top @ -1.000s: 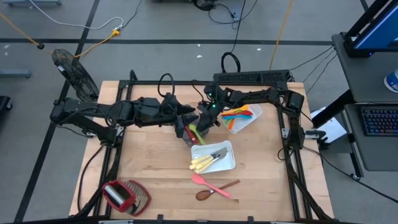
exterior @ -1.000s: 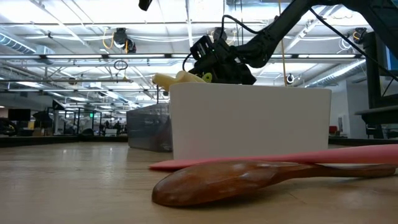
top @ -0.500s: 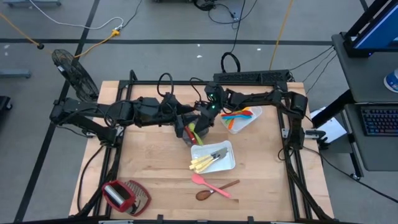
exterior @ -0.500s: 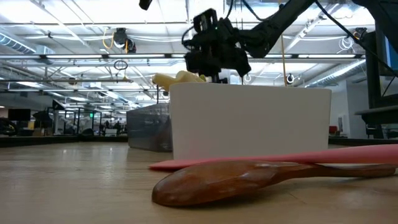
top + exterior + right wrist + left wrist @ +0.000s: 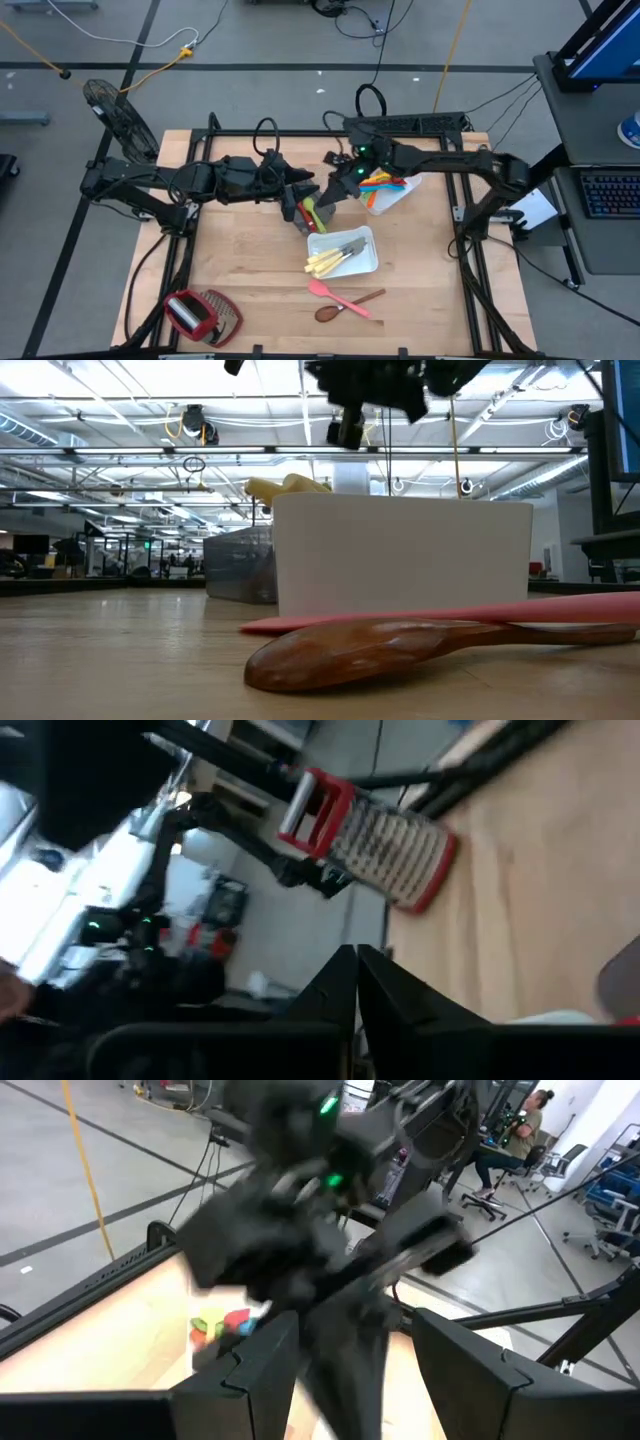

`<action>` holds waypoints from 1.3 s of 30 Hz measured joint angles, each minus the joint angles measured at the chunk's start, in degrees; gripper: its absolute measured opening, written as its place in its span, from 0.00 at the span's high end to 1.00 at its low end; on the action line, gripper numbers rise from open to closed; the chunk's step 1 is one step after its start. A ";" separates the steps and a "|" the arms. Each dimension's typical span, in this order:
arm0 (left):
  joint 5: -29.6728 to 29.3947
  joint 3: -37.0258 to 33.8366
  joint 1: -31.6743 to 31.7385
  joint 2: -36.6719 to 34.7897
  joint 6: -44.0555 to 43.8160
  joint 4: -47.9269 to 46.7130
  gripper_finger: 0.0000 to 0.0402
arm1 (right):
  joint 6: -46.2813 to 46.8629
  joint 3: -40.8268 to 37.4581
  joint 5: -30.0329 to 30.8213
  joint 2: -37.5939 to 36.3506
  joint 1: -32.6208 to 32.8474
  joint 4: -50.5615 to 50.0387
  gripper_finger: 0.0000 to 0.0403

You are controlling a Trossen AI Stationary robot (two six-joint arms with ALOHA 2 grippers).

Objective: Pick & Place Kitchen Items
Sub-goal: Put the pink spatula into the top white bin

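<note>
Right gripper [image 5: 327, 196] now lifted clear of the grey bin [image 5: 305, 213], jaws pressed together empty; left gripper [image 5: 300, 192] spread, waiting.

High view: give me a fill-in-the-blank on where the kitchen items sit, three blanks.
The pink spatula lies across the brown wooden ____.
The pale-handled knives lie in the white ____ at the table's middle.
The red-and-mesh gadget sits near the table's front ____ corner, on the left arm's side.
Missing words: spoon; tray; left
</note>
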 joint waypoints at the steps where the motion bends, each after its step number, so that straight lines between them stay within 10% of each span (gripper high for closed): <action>1: 0.00 0.00 0.00 0.00 0.10 0.08 0.50 | -2.47 0.00 1.33 -1.70 0.17 -2.04 0.99; 20: 0.00 0.00 0.00 0.00 -1.14 0.42 0.50 | -27.93 0.00 31.93 -27.90 5.29 -33.52 1.00; 39: -4.45 0.00 -5.19 0.00 -8.81 3.28 0.50 | -36.82 0.00 36.67 -37.53 13.36 -44.65 1.00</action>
